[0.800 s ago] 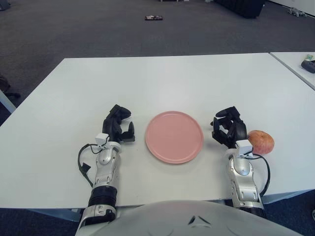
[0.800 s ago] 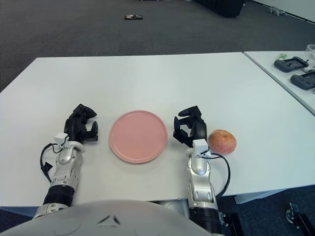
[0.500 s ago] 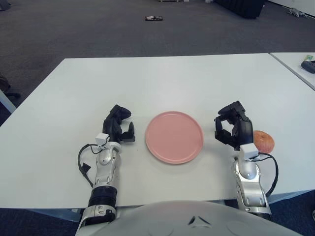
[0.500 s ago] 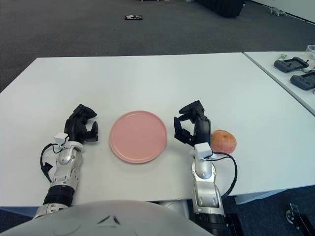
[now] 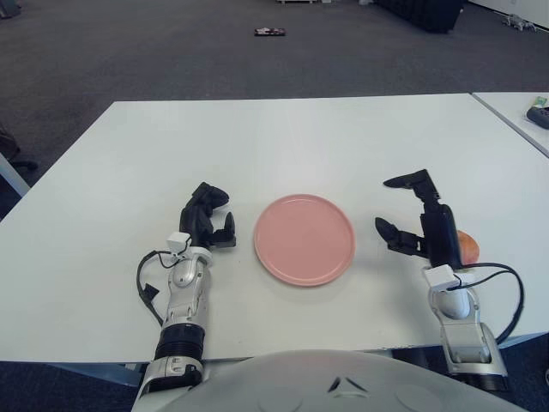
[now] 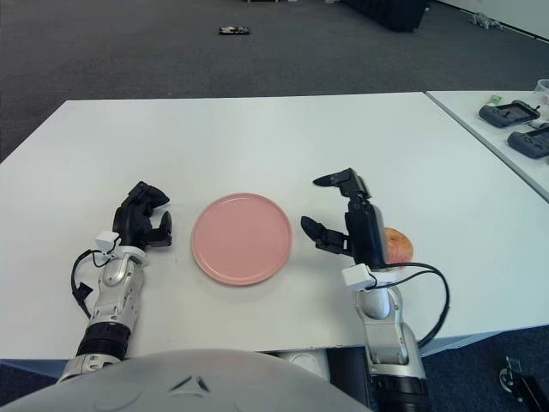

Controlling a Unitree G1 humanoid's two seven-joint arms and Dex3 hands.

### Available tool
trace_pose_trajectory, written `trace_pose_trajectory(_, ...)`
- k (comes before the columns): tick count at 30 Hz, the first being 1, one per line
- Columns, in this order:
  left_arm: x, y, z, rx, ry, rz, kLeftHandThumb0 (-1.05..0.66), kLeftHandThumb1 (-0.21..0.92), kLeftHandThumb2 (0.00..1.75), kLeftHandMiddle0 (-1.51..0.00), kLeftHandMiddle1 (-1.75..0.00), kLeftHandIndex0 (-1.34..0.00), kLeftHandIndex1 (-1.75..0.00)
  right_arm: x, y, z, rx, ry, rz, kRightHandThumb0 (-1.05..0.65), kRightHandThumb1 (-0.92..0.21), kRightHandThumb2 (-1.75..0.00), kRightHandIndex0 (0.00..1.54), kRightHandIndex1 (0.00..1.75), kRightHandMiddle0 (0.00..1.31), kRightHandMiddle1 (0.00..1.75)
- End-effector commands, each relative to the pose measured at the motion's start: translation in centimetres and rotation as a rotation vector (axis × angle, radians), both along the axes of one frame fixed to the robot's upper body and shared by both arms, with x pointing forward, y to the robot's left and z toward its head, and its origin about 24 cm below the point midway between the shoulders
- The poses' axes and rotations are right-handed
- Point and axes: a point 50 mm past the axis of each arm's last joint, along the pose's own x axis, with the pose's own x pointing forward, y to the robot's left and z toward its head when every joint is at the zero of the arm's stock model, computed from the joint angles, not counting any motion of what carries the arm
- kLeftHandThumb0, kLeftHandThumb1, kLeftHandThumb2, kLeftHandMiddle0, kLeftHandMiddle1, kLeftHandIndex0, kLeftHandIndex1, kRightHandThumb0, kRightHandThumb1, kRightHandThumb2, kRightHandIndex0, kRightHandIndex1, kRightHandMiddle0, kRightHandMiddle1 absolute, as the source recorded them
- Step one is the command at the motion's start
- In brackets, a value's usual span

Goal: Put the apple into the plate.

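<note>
A red-yellow apple (image 6: 398,245) lies on the white table to the right of a pink plate (image 6: 241,238). My right hand (image 6: 343,216) is raised above the table just left of the apple, its fingers spread open and empty; it covers most of the apple in the left eye view (image 5: 467,246). My left hand (image 6: 143,220) rests on the table left of the plate with its fingers curled and holds nothing. The plate is empty.
A second white table (image 6: 515,137) stands at the right with black controllers (image 6: 506,112) on it. The table's front edge runs under my forearms. A small dark object (image 6: 232,30) lies on the grey carpet far back.
My right hand has lifted, shifted right toward the apple and opened its fingers. The apple, plate and left hand have not moved.
</note>
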Motion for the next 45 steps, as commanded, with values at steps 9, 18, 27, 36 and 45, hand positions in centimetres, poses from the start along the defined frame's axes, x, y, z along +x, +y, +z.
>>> trace_pose_trajectory(9, -1.3, -0.3, -1.9, -0.046, 0.101, 0.010, -0.01, -0.08, 1.75, -0.92, -1.75, -0.71, -1.67, -2.3, -1.8, 1.4, -0.141, -0.024, -0.221, -1.04, -0.67, -0.66, 0.00, 0.00, 0.00, 0.01)
trace_pose_trajectory(18, -1.3, -0.4, -1.9, -0.042, 0.102, 0.011, -0.01, -0.08, 1.75, -0.92, -1.75, -0.71, -1.68, -2.5, -3.3, 1.5, -0.198, 0.123, -0.288, -1.05, -0.64, -0.61, 0.00, 0.00, 0.00, 0.00)
trace_pose_trajectory(27, -1.3, -0.5, -1.9, -0.058, 0.097, 0.007, -0.01, -0.08, 1.75, -0.92, -1.75, -0.70, -1.68, -2.5, -3.8, 1.7, -0.217, 0.226, -0.312, -1.05, -0.58, -0.56, 0.00, 0.00, 0.00, 0.00)
trace_pose_trajectory(36, -1.3, -0.6, -1.8, -0.059, 0.092, 0.003, -0.01, -0.07, 1.75, -0.92, -1.75, -0.69, -1.69, -2.0, -4.4, 2.2, -0.275, 0.342, -0.281, -1.00, -0.51, -0.60, 0.00, 0.00, 0.00, 0.00)
trace_pose_trajectory(45, -1.4, -0.6, -1.7, -0.040, 0.089, 0.001, -0.01, -0.07, 1.75, -0.92, -1.75, -0.69, -1.69, -1.6, -4.1, 2.3, -0.314, 0.411, -0.274, -1.02, -0.51, -0.64, 0.00, 0.00, 0.00, 0.00)
